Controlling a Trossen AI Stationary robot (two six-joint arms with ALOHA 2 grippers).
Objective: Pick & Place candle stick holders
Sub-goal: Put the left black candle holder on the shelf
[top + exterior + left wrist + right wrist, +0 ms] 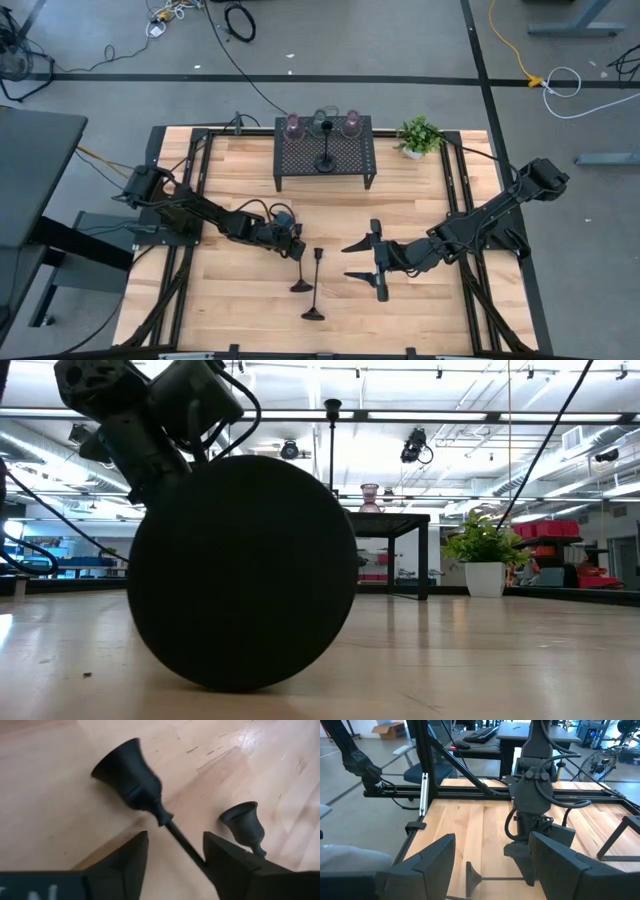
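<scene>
I worked in a large robotics lab or workshop hall, not a home. My wooden bench (250, 180) stood in a black metal frame (470, 792) on a grey concrete floor (400, 50) strewn with loose cables (240, 20). Overhead ran exposed white ceiling beams (480, 390) with track spotlights (415, 445). To my left stood desks (540, 730), an office chair (422, 772) and a cardboard box (387, 729).

Two slim black metal candle stems (303, 275) (315, 290) lie tipped on worktop (240, 300); third (326, 150) upright on rack with three tinted-glass holders (321, 122).
</scene>
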